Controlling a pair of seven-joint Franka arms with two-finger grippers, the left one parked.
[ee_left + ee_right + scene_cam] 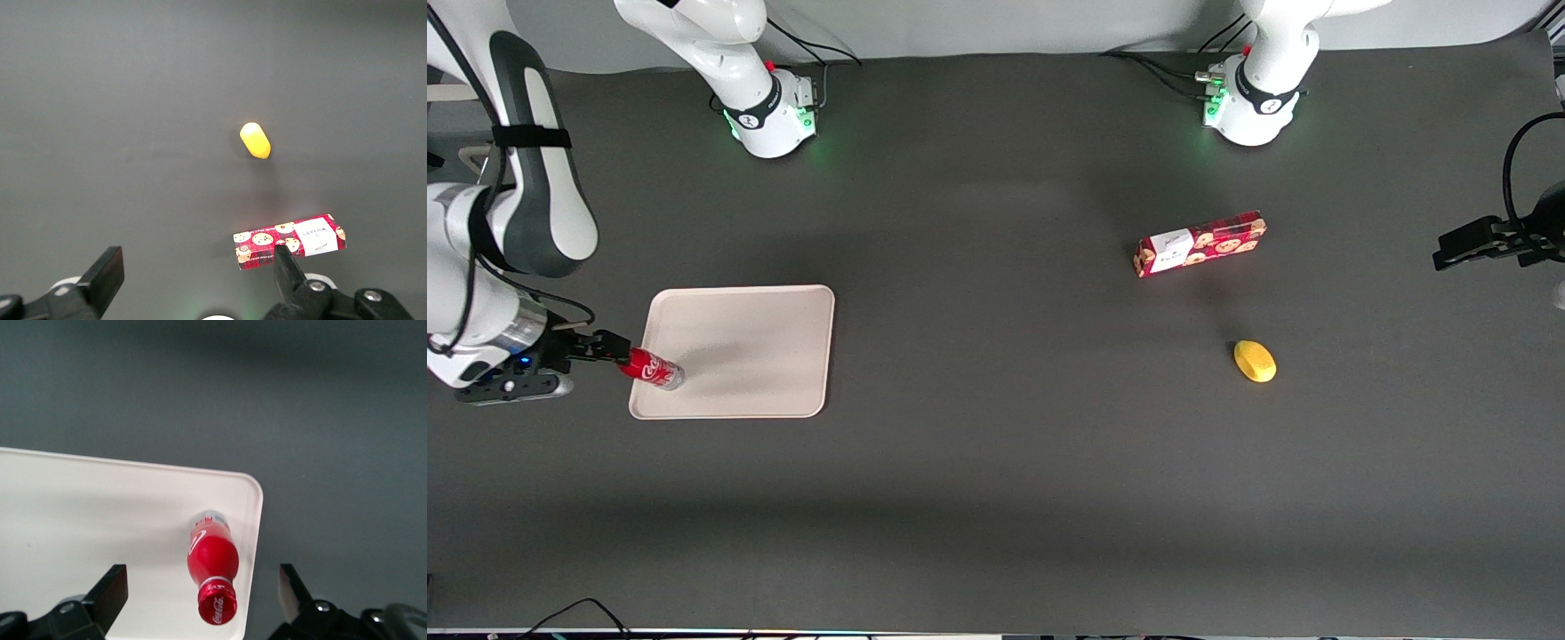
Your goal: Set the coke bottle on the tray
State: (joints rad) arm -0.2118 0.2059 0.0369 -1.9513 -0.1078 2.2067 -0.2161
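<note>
The coke bottle (653,370) is small and red with a red cap and stands upright on the beige tray (756,338), close to the tray's rim toward the working arm's end and near the corner nearer the front camera. My right gripper (609,348) is just above the bottle's top, at that edge of the tray. In the right wrist view the gripper (202,581) is open. Its two black fingers stand wide apart on either side of the bottle (213,563) without touching it. The tray (100,520) lies under the bottle.
A red cookie box (1200,243) lies toward the parked arm's end of the dark table. A yellow oval object (1255,361) lies nearer the front camera than the box. Both show in the left wrist view, the box (290,241) and the yellow object (255,140).
</note>
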